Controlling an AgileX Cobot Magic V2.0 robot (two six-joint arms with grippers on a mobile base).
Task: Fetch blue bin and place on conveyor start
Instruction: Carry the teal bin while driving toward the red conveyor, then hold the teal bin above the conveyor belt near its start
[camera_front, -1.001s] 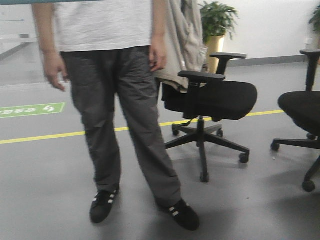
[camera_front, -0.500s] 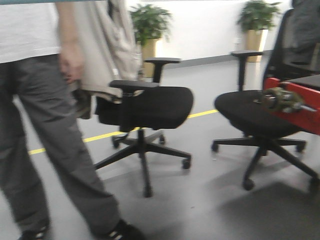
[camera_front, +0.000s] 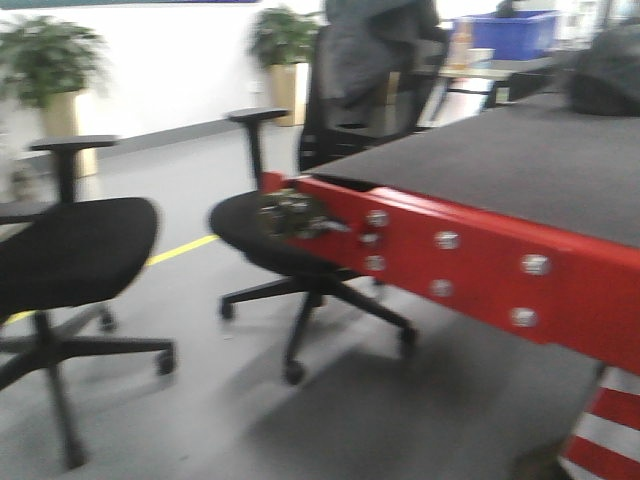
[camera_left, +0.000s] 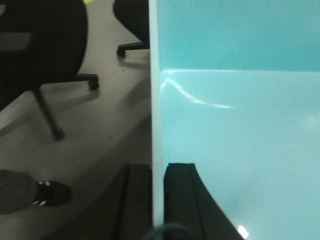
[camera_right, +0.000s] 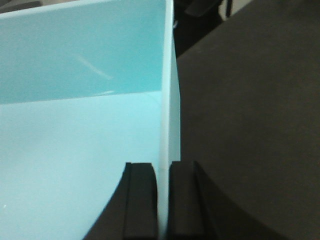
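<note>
Left tool (camera_left: 158, 172) is clenched on one thin wall of the pale turquoise rectangular plastic bin (camera_left: 240, 125), and right tool (camera_right: 162, 170) is clamped on the opposite wall. The bin hangs between them, just beside the wide dark textured conveyor belt (camera_right: 250, 125) with its glossy red bolted end plate (camera_front: 480, 262).

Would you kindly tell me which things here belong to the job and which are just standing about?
Job: blue bin, left gripper and right gripper shut on its walls, conveyor start.
Just about: office chairs, potted plants, dark blue crate.
</note>
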